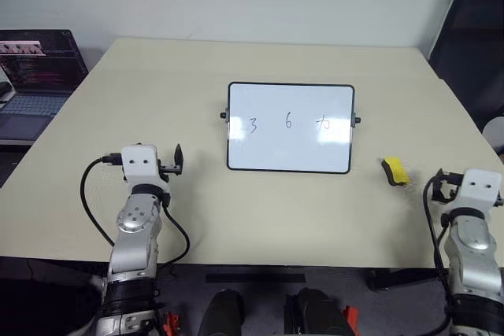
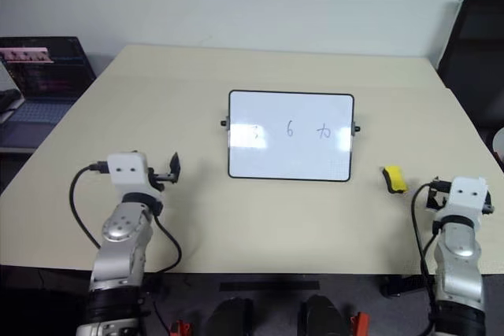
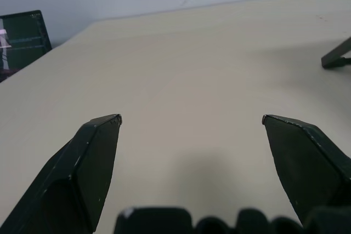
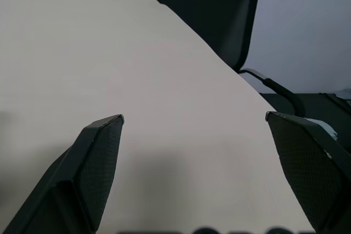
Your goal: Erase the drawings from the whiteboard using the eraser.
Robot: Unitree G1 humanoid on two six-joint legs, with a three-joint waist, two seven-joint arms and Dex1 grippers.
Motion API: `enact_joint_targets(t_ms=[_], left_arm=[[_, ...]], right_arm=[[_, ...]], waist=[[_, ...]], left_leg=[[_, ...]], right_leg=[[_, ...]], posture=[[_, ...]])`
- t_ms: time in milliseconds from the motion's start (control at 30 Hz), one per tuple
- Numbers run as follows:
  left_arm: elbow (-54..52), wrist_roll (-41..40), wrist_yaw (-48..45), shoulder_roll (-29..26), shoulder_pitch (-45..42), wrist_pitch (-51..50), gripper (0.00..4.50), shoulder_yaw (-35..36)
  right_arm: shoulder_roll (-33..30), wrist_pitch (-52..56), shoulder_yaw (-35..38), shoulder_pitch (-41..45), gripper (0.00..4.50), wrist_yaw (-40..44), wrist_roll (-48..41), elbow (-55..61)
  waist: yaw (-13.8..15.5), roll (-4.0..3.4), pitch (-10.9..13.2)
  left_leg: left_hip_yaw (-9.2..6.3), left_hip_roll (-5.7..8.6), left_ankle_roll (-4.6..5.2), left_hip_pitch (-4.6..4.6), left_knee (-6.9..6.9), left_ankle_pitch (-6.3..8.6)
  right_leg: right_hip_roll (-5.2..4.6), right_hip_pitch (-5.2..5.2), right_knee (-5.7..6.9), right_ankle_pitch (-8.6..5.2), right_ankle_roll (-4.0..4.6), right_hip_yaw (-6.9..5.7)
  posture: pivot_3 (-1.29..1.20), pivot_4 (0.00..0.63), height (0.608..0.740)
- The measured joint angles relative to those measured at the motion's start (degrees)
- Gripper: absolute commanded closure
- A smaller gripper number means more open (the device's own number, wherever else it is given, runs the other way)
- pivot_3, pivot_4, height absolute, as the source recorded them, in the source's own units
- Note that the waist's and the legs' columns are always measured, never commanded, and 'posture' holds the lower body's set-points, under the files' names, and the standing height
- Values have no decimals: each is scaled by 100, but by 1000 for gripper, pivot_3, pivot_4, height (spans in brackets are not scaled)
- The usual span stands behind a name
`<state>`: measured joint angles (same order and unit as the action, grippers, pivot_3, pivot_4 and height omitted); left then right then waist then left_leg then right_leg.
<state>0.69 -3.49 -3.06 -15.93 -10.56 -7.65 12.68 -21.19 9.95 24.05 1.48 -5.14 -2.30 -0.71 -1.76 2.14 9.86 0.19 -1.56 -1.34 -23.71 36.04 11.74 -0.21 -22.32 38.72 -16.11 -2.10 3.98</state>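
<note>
The whiteboard (image 1: 290,127) stood near the middle of the table (image 1: 236,210), its black frame enclosing 3 thin dark drawings (image 1: 288,123) in a row. The eraser (image 1: 394,171), a small yellow block, lay on the table just to the board's right. The left gripper (image 3: 192,120) and right gripper (image 4: 194,118) both gaped wide, holding and touching nothing.

The table (image 1: 157,92) is bare all around the whiteboard (image 1: 290,155), which stands up in the middle. The little eraser (image 1: 394,170) lies to its right, with open space around it. A chair (image 1: 472,45) stands past the right edge.
</note>
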Motion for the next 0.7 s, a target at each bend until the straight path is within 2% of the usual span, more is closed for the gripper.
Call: enact_joint_targets(t_ms=[333,533,600,700], left_arm=[[1,10,-49,87,7,15,0,-124],[371,5,-209,-162,-438,58,0,-91],[433,5,-655,-430,-682,237,0,-255],[317,-250,-1296,-483,-1188,301,0,-506]], right_arm=[[-21,216,108,-160,18,43,-87,277],[-167,242,178,135,18,88,-117,281],[-281,337,163,167,18,275,-154,292],[-367,543,101,231,18,513,-218,592]], waist=[[-15,-1,0],[-4,0,0],[-5,-1,2],[18,-1,1]], left_leg=[[6,-5,1,15,1,-1],[12,-5,1,14,1,-1],[14,-2,1,6,1,-1],[14,3,1,1,3,-1]], right_leg=[[5,2,2,-15,-24,13],[9,3,2,-16,-23,7],[8,0,0,-15,-23,7],[3,2,-5,-14,-24,4]], posture=[[0,150,740],[0,150,740],[0,150,740],[0,150,740]])
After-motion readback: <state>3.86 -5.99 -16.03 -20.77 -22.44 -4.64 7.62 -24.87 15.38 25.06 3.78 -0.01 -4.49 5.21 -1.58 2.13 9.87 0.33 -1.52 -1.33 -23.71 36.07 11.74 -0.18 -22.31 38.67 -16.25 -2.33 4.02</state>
